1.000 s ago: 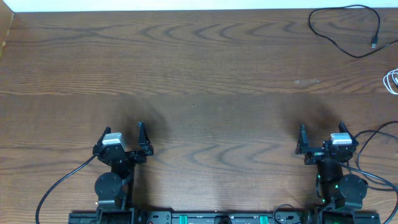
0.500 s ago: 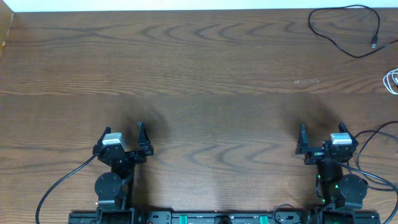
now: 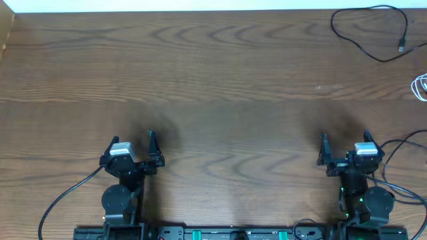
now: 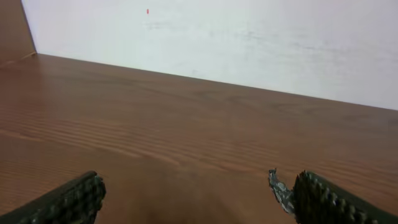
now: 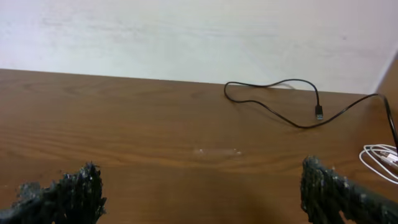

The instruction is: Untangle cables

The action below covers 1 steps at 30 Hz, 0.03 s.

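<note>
Looking down on a brown wood-grain surface (image 3: 213,80) and finding both arms parked at its near edge, well apart from each other. Seeing the left claw (image 3: 132,141) spread wide and pinching nothing, with only bare wood lying between its ribbed fingers (image 4: 68,200) in the left wrist view. Seeing the right claw (image 3: 345,141) likewise spread wide and gripping nothing, its fingers (image 5: 65,193) framing open wood. Spotting the black cable (image 3: 401,47) lying far off in the back right corner, curling in one loose open loop with its small plug end turned back toward the arms (no knot showing in it). Catching the same black cable (image 5: 319,112) from the right wrist, flat on the wood just short of the white wall (image 5: 186,37). Noticing the white cable (image 3: 421,87) coiled at the right edge, partly cut off by the frame, nearer than the black loop and clear of it from overhead. Finding both cables well away from either claw.
</note>
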Motion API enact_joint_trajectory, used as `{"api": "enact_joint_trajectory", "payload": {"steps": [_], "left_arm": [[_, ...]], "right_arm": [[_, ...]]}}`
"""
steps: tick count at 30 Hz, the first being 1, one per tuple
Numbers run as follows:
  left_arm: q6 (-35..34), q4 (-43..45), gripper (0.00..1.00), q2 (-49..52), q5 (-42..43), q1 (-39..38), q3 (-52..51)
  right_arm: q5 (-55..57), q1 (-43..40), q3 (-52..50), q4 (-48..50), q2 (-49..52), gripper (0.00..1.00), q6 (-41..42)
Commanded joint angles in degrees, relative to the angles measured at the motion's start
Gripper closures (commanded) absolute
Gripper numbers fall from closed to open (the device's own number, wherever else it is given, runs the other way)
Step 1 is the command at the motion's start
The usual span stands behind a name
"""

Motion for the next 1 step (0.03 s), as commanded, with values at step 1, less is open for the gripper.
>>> {"api": "enact_joint_trajectory", "payload": {"steps": [1], "left_arm": [[0.55, -2.82, 0.02, -0.46, -1.14, 0.35, -0.55]], "right_arm": [[0.00, 0.59, -0.07, -0.22, -0.31, 0.01, 0.92]]}}
